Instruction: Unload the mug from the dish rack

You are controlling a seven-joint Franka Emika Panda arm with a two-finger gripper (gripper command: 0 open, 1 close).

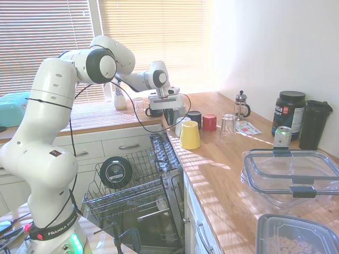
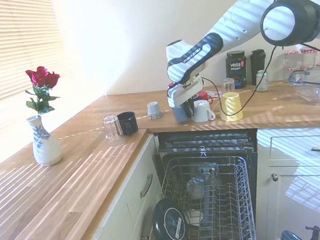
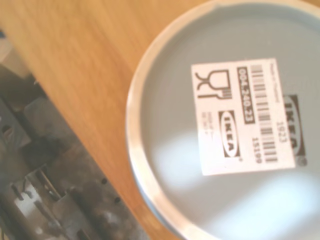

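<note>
On the wooden table (image 2: 124, 157), right at its edge above the dish rack (image 2: 213, 205), the mug (image 2: 180, 113) stands upside down beside a white cup (image 2: 203, 111) and a yellow cup (image 2: 231, 106). The jaws (image 2: 179, 102) sit directly over the mug, closed on it as far as the side view shows. The wrist view shows the mug's grey-blue base with a white barcode label (image 3: 247, 116). A black round plate (image 1: 116, 172) stands in the rack.
</note>
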